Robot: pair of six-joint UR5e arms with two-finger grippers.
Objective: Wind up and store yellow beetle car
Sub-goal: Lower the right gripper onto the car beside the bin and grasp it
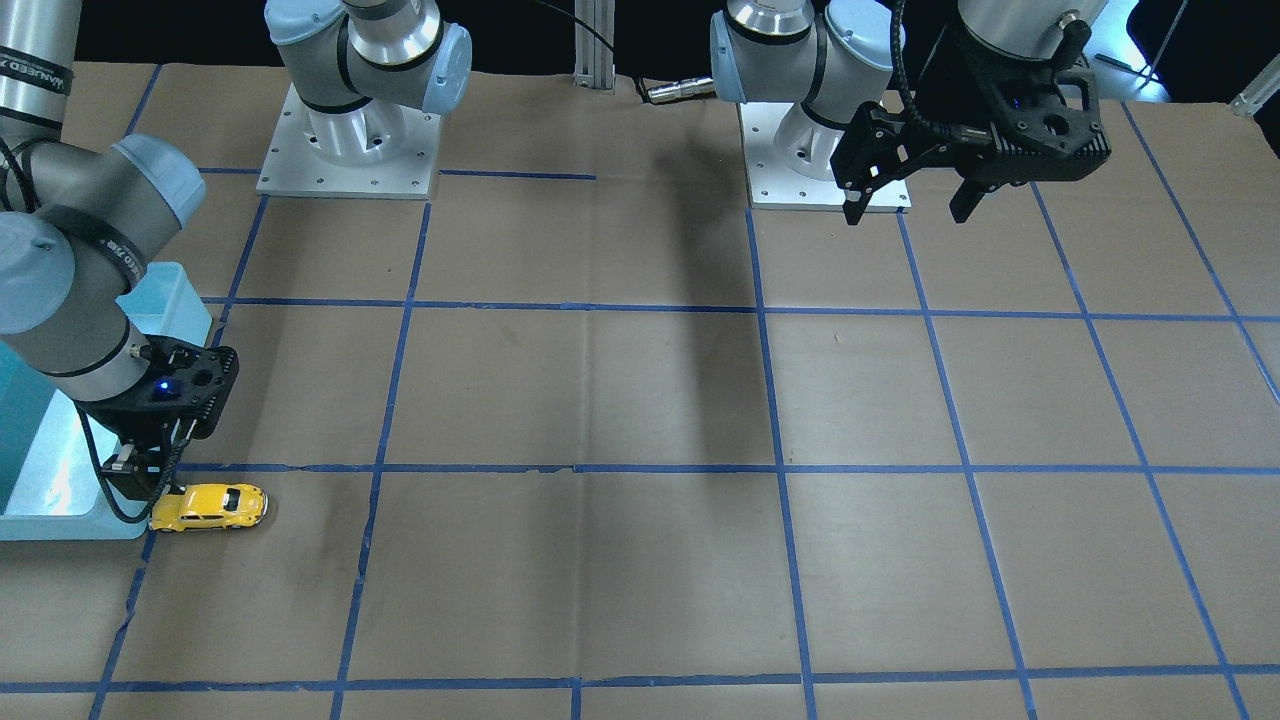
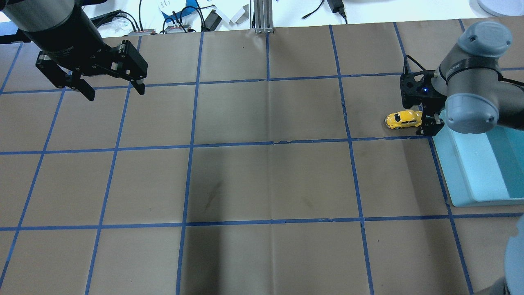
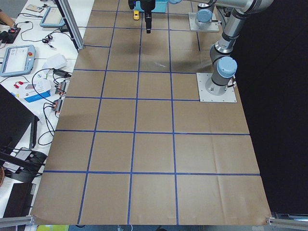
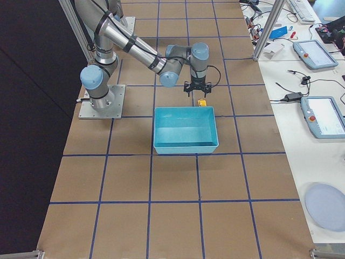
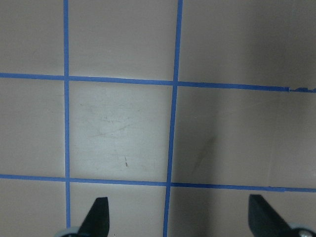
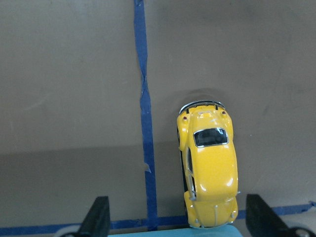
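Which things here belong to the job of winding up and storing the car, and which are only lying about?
For the job:
car
teal bin
right claw, open above the car

Lying about:
tablets
adapter
round disc

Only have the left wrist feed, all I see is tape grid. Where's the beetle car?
Observer: On the robot's right side. The yellow beetle car sits on its wheels just below the right gripper.
Operator: Gripped?
Observer: No. The right wrist view shows the jaws wide open, the car below them, neither finger touching it.
Operator: Bin nearby?
Observer: Yes, a teal bin sits right beside the car. The car is outside it.
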